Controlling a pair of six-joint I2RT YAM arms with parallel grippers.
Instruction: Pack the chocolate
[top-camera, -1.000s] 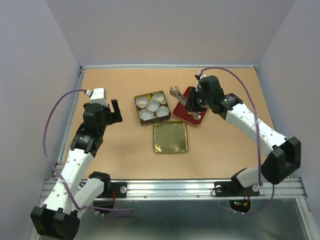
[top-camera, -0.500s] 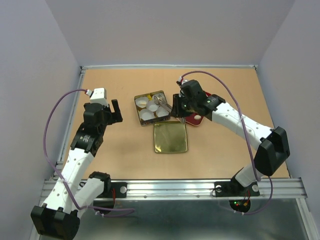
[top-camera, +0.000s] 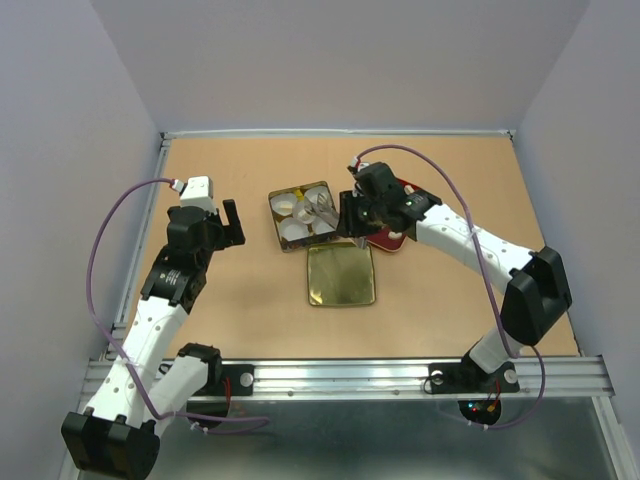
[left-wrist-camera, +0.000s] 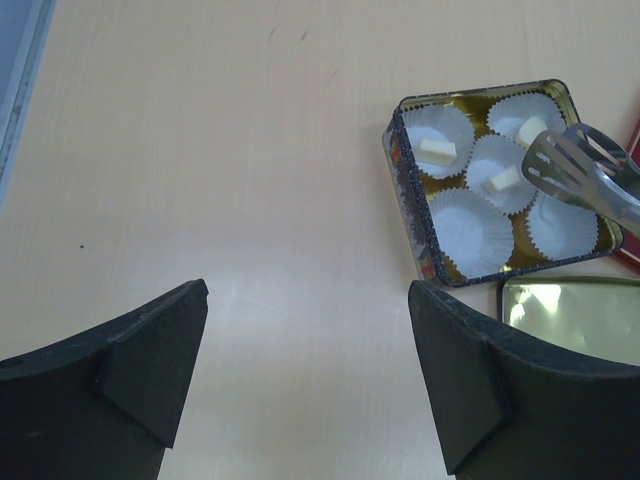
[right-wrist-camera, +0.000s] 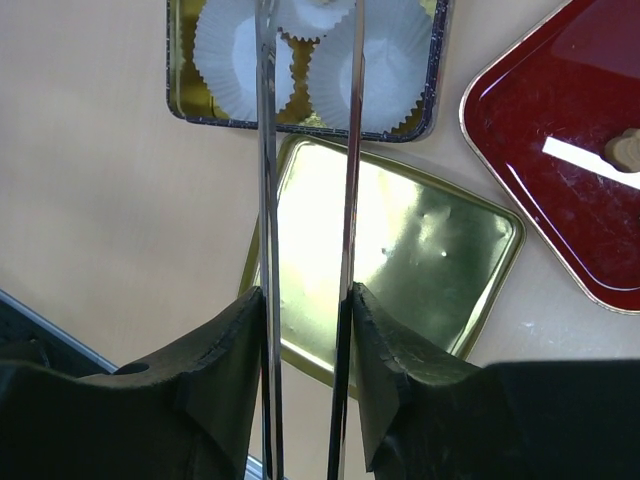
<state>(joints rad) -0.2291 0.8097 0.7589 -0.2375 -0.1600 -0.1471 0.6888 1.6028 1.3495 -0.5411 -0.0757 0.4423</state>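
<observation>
Because the chocolate (left-wrist-camera: 437, 152) is too small for bare fingers, the right gripper (right-wrist-camera: 305, 310) works through a pair of tongs (left-wrist-camera: 580, 175). Its fingers are clamped on the two steel arms, pinching them nearly parallel, and the slotted tips hang over the right side of the tin (left-wrist-camera: 413, 215). Whether a piece sits between those tips cannot be told: the right wrist view cuts them off, and the left wrist view shows one blade partly behind the other.

The tin lies open so the cups (left-wrist-camera: 470, 232) inside can be filled from above. Its lid (right-wrist-camera: 400, 260) lies flat just on the near side of the tin, out of the tongs' path. The tray (right-wrist-camera: 545, 140) lies just right of the tin, within short reach as the supply. The left gripper (left-wrist-camera: 305, 350) hovers well left of the tin, fingers wide apart and holding nothing; it seems to have no part in this step.

There is one tin, one lid, one tray and one pair of tongs. Five cups fill the tin. Three hold one cream piece each, and two look empty, though the blade covers part of one. One tan lump (right-wrist-camera: 627, 150) shows on the tray, at the edge of the right wrist view.
</observation>
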